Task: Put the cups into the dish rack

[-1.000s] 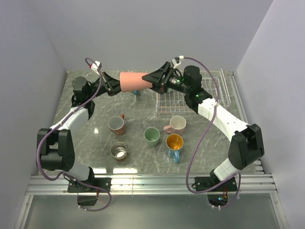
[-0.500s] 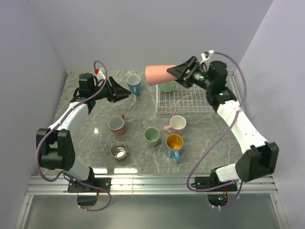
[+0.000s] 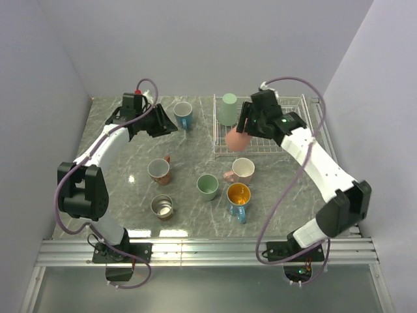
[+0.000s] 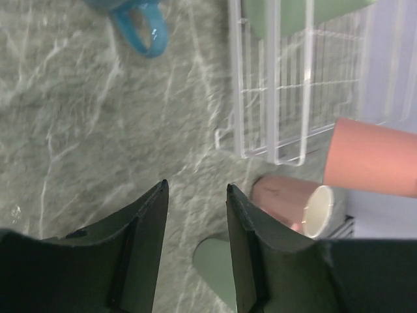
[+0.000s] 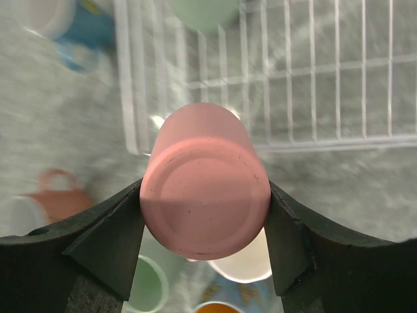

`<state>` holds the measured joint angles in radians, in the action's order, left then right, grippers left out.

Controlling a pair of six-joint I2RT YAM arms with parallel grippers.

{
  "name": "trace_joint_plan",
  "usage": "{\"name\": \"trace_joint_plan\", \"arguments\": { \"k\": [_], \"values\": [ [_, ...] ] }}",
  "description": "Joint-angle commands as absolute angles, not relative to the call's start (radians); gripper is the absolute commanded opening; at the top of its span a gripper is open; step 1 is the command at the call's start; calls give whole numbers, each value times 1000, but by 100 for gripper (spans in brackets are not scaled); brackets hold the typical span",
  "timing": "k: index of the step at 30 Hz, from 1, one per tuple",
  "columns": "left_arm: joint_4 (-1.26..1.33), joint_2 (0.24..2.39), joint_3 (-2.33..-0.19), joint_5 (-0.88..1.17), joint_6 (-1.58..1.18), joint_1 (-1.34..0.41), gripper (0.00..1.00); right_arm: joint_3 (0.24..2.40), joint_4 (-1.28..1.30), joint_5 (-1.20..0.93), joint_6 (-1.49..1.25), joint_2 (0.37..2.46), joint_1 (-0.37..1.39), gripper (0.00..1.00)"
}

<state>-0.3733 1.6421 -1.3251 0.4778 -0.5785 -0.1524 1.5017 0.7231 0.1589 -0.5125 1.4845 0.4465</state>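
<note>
Now the right pincer (image 5: 205, 218) grips the salmon pink cup (image 5: 205, 176) above the dish rack's (image 3: 260, 152) near-left corner; the left pincer (image 4: 195, 195) hangs open and empty near the blue cup (image 3: 183, 115).

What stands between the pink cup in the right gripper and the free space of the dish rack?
Nothing visible does. The right gripper holds the salmon pink cup over the near left edge of the dish rack. One mint green cup sits in the far left corner; the visible grid is bare.

Soft, even overhead light; pale glare on the worktop (image 3: 189, 218) toward 6 o'clock. Right wrist view motion-blurred from 8 to 11 o'clock. Left wrist view soft, the dish rack (image 4: 273, 78) washed pale at 1 o'clock.
</note>
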Motion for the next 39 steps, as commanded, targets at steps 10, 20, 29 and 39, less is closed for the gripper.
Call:
{"name": "trace_joint_plan", "arguments": {
  "k": [10,20,29,39],
  "values": [
    [-492,1600,-1338,308,-503,-215,45,1733,805,334,-440,1739,485,0],
    [-489,1548,-1273,292,-508,-215,44,1853,824,337,-417,1867,506,0],
    [-515,1531,-1281,288,-508,-215,43,1835,770,380,-436,1913,558,0],
    [-540,1506,-1269,276,-500,-215,42,1804,703,460,-457,1948,597,0]
  ]
}}
